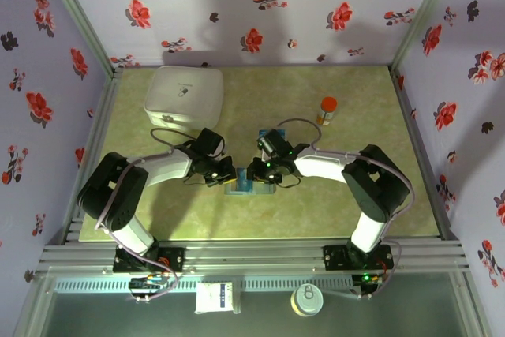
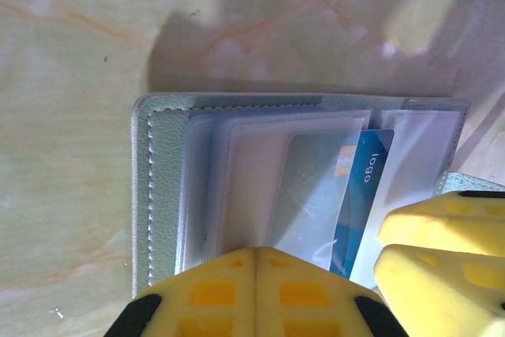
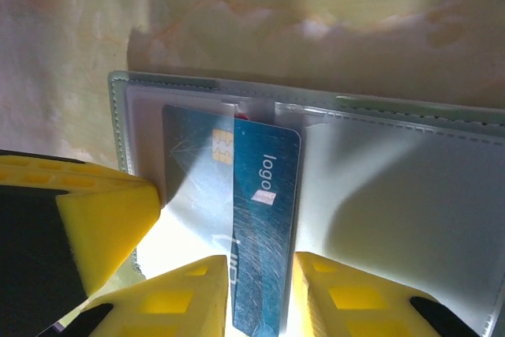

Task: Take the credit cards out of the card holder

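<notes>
The pale green card holder [image 1: 245, 188] lies open on the table between both grippers, its clear sleeves facing up [image 2: 237, 171]. A blue credit card [image 3: 264, 226] printed "logo" sticks half out of a sleeve, and its chip side is still under the clear plastic. My right gripper [image 3: 262, 290] is open, one fingertip on each side of the card's bare strip. My left gripper [image 2: 256, 254] is shut and its tips rest on the holder's left sleeves [image 3: 150, 116]. The right gripper's fingers [image 2: 442, 230] show beside the card [image 2: 367, 195]. A red sliver [image 3: 241, 116] peeks out at the top of the sleeve.
A white rounded-square box [image 1: 183, 98] stands at the back left. An orange-capped bottle [image 1: 327, 110] stands at the back right. The green marbled tabletop [image 1: 332, 225] is walled in by floral panels, and the arm bases sit at the near edge.
</notes>
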